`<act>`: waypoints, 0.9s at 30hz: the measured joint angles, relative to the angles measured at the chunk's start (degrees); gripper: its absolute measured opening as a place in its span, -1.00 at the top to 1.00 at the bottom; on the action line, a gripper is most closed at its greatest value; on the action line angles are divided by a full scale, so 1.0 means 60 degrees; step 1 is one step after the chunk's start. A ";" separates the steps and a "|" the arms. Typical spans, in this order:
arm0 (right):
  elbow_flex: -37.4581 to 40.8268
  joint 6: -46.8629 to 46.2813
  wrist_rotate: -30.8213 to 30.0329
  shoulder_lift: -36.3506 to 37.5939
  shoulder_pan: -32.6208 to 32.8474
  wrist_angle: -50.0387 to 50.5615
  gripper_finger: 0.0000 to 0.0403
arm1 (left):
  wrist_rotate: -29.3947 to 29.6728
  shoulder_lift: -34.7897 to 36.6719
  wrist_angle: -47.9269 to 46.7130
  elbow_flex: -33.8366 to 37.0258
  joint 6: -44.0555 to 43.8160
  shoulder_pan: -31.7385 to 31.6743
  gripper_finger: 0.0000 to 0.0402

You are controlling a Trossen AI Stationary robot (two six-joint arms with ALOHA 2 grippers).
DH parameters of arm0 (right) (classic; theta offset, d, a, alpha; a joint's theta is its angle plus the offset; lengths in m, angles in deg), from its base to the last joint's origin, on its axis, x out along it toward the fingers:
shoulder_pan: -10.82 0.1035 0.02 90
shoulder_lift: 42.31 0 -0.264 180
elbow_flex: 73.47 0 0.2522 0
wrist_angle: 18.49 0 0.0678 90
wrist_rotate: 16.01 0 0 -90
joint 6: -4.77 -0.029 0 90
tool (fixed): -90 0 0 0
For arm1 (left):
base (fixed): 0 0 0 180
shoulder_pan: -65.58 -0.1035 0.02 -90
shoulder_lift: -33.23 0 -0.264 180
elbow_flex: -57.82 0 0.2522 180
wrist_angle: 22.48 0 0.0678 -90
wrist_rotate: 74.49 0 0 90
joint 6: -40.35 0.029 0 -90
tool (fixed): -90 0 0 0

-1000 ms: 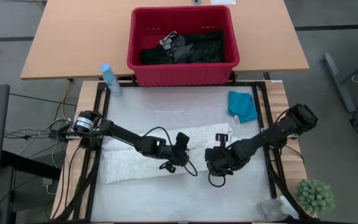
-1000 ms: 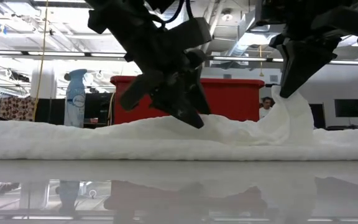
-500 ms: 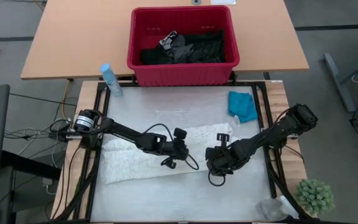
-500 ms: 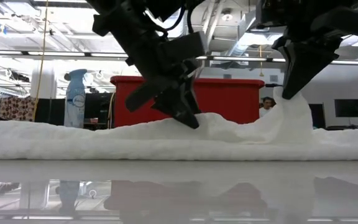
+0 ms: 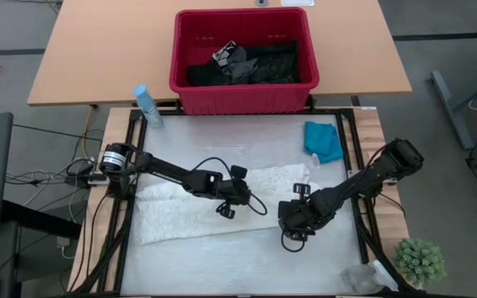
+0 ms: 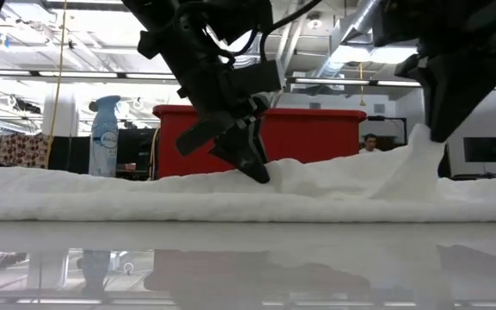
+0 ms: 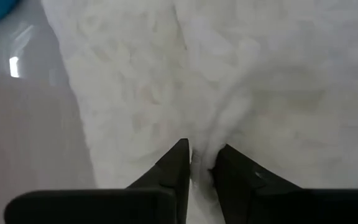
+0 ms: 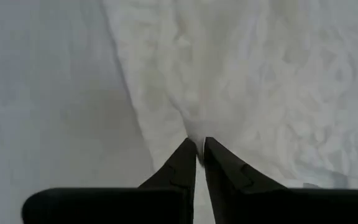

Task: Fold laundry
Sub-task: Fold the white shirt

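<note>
We see the white lacy garment lying across the table's middle in a long folded strip, its right part lifted. The left gripper pinches a ridge of its fabric near the centre; the right gripper, at 4 o'clock from it, pinches the garment's edge between nearly closed fingers. The small teal garment lies at 2 o'clock, apparently folded. At 12 o'clock the red slotted basket holds the black clothes, so we judge most folding remains.
</note>
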 joint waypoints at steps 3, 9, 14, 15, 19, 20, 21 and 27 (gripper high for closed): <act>0.0000 -0.0249 0.0346 0.0000 0.0095 0.0083 0.64 | -0.0201 0.0000 0.0007 0.0000 0.0000 -0.0081 0.72; 0.0000 -0.1242 0.0056 0.0000 0.0413 0.0501 0.34 | -0.0320 0.0000 -0.0007 0.0000 0.0000 -0.0200 0.72; 0.0132 -0.2228 -0.1947 0.0032 0.0827 0.1799 0.07 | -0.0584 0.0001 -0.0011 0.0000 -0.0057 -0.0236 0.72; 0.0269 -0.2552 -0.2297 0.0099 0.0892 0.2033 0.06 | -0.0659 0.0003 -0.0010 0.0000 -0.0027 -0.0236 0.72; 0.1375 -0.3553 -0.2429 0.0730 0.0980 0.1517 0.07 | -0.0731 0.0002 0.0056 0.0000 0.0035 -0.0230 0.72; 0.1732 -0.3662 -0.2236 0.0977 0.0978 0.1047 0.08 | -0.0731 0.0004 0.0060 0.0000 0.0062 -0.0229 0.72; 0.2079 -0.3775 -0.2011 0.1284 0.0920 0.0455 0.10 | -0.0727 0.0003 0.0058 0.0000 0.0116 -0.0229 0.72; 0.3794 -0.6088 -0.0843 0.3531 0.0183 -0.1876 0.15 | -0.0726 0.0004 0.0058 0.0000 0.0358 -0.0229 0.72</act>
